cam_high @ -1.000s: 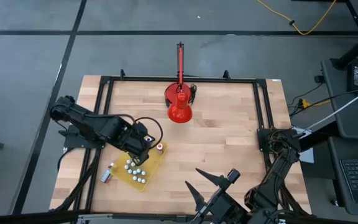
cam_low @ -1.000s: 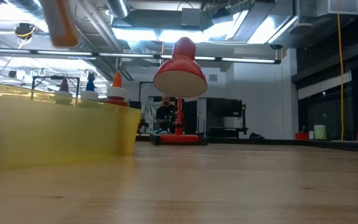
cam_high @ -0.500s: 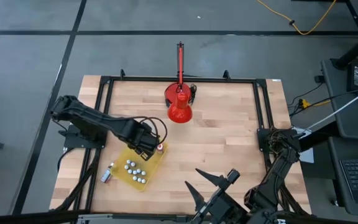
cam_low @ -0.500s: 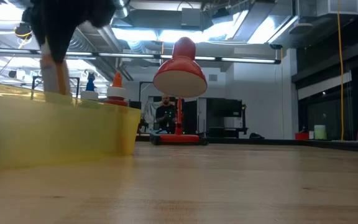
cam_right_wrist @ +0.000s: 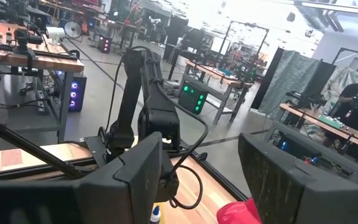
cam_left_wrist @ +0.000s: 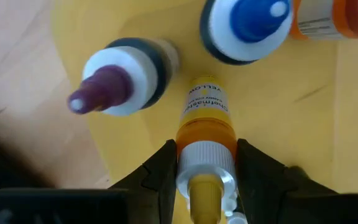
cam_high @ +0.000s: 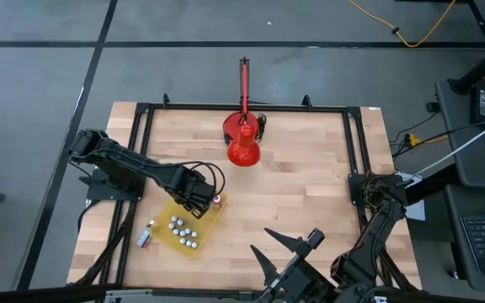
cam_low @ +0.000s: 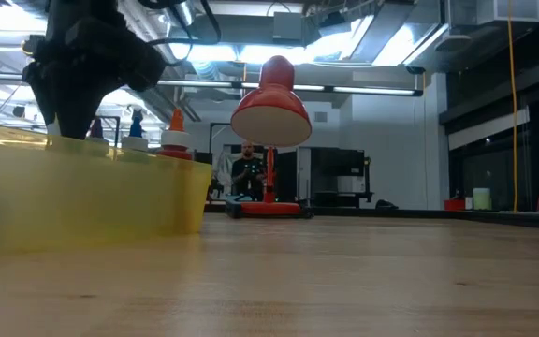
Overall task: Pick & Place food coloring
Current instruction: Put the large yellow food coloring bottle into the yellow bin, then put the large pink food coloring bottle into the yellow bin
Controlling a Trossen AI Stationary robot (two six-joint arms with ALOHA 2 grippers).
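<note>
A: Food coloring, item in hand: 1 yellow bottle [cam_left_wrist: 205,134], pale cap, label reading "yellow". Location?

B: Inside the yellow tray [cam_high: 207,225], upright, base at or just above the tray floor; I cannot tell if it touches. The left gripper [cam_left_wrist: 205,180] has its fingers narrowed onto the bottle's neck, 1 on each side of the cap.

A: Neighbours in the tray?

B: In the left wrist view, 1 purple-tipped bottle [cam_left_wrist: 122,73] and 1 blue-tipped bottle [cam_left_wrist: 246,28] stand just beside the held one, with the label of another at the frame edge. From above, about 10 pale caps [cam_high: 183,231] show in the tray, on the side away from the gripper. 1 red-capped bottle [cam_high: 216,199] stands at the tray's edge toward the red lamp [cam_high: 243,145].

A: Anything outside the tray?

B: 1 small grey object [cam_high: 144,238] lies on the table [cam_high: 310,185] just beside the tray, on the side away from the lamp; too small to identify.

A: Right gripper?

B: Right gripper [cam_right_wrist: 197,180] waits above the near part of the table, well apart from the tray, jaws parted and holding nothing.

A: Progress?

B: Judged late: most bottles are in. Left: release this one, lift clear, then check for strays.
</note>
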